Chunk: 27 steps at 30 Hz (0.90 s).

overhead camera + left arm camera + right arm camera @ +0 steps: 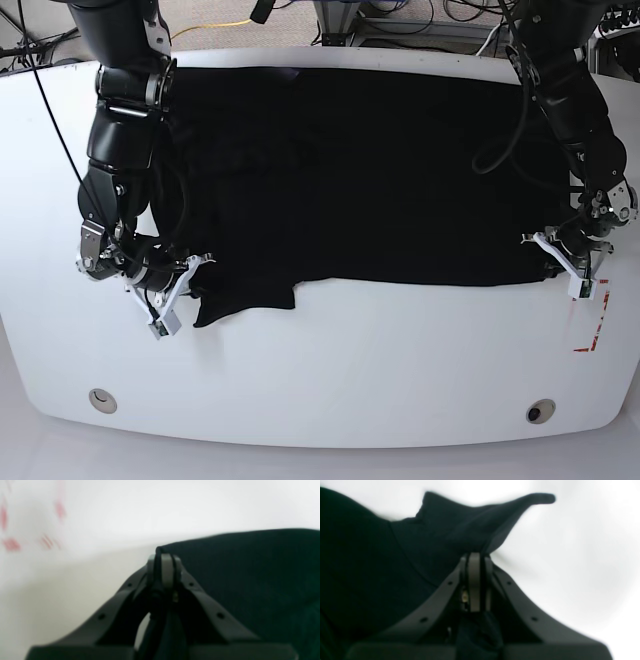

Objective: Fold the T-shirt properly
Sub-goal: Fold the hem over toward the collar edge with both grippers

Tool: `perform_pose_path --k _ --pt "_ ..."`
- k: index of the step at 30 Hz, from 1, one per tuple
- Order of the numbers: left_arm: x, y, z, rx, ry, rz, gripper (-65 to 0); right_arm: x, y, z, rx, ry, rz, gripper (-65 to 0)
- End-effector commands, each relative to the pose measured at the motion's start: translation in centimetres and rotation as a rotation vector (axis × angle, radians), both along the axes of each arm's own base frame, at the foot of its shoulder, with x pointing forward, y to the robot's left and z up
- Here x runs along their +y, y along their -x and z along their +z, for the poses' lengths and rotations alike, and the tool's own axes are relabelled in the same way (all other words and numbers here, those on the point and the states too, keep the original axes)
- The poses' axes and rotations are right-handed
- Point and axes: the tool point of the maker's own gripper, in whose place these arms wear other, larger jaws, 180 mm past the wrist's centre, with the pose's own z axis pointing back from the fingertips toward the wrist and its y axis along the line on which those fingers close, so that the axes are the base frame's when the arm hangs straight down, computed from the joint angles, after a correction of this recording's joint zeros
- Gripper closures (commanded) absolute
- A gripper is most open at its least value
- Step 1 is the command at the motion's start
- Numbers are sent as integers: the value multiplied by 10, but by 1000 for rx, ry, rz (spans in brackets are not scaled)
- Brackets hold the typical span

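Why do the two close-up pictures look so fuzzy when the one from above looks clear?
Left wrist view: soft blur; the red marks smear, the T-shirt shows no weave. Right wrist view: blurry too, the table glaring white. Base view: sharp and evenly lit.

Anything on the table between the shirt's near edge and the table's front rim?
Only red marks on the right and two round ports near the rim. In the base view, the table is otherwise bare white from the T-shirt hem to the front rim.
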Motion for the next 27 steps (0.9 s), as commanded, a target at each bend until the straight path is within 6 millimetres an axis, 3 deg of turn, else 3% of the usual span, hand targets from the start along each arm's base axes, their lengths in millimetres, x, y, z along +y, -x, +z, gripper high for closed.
perform_pose_path --k 1,3,8,13,21,27 --pt "7 -3 21 -58 -38 -1 0 -6 -1 33 -83 66 21 0" --pt "8 3 22 -61 -55 -2 0 -9 7 37 -84 107 32 0" --pt "10 23 22 -59 -110 -15 0 -36 37 50 -87 186 -33 0" --pt "10 40 19 -49 -147 -25 0 -25 64 49 -94 134 5 0" --pt "20 74 22 -39 -214 -11 0 -32 122 39 -61 27 -18 0" --pt "10 95 31 -69 -206 -42 0 -20 155 36 -39 -44 6 0"
